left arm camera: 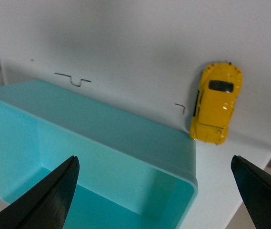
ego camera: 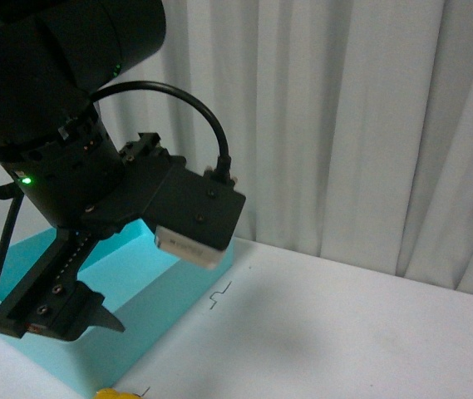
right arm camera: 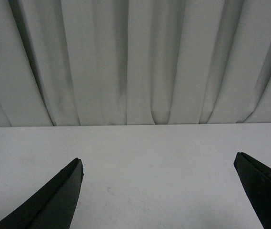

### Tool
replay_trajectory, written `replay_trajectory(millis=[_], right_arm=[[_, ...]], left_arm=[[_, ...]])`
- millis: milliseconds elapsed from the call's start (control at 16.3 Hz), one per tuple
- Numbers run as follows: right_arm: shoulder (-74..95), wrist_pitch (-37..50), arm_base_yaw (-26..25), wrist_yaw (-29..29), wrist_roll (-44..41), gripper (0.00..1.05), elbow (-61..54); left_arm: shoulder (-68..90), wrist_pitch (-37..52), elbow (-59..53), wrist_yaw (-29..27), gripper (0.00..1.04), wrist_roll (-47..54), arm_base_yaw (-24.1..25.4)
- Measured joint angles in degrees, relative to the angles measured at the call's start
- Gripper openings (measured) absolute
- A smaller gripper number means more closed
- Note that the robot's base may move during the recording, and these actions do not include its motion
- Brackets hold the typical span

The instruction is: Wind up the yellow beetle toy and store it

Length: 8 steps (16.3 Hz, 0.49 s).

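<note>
While your left gripper (left arm camera: 153,162) hangs over the turquoise bin (left arm camera: 187,179), jaws spread wide with nothing in them, the yellow beetle toy (left arm camera: 216,102) sits on the white table (left arm camera: 125,38) just beside the bin's corner, close to the table edge. Line your fingers along its flanks and come down square, so it can't skid off that edge. Over on the right, your right gripper (right arm camera: 158,160) gapes too, empty, facing the curtain (right arm camera: 125,62).

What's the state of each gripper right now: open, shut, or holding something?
Left gripper: open, empty, over the teal box; the yellow beetle toy lies outside it, untouched.
Right gripper: open, empty.
</note>
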Motion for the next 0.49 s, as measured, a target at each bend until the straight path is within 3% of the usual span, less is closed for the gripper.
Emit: replay_trajectory(millis=[185,492], right_arm=[[0.00,0.00,0.00,0.00,0.00,0.98,0.00],[0.00,0.02,0.00,0.02,0.00,0.98,0.00]], left_arm=[[4.94,-2.32,1.18,-1.55,0.98,4.52,-4.37],[9.60,2.99,-5.86,-2.64,0.98,-4.90,-2.60]])
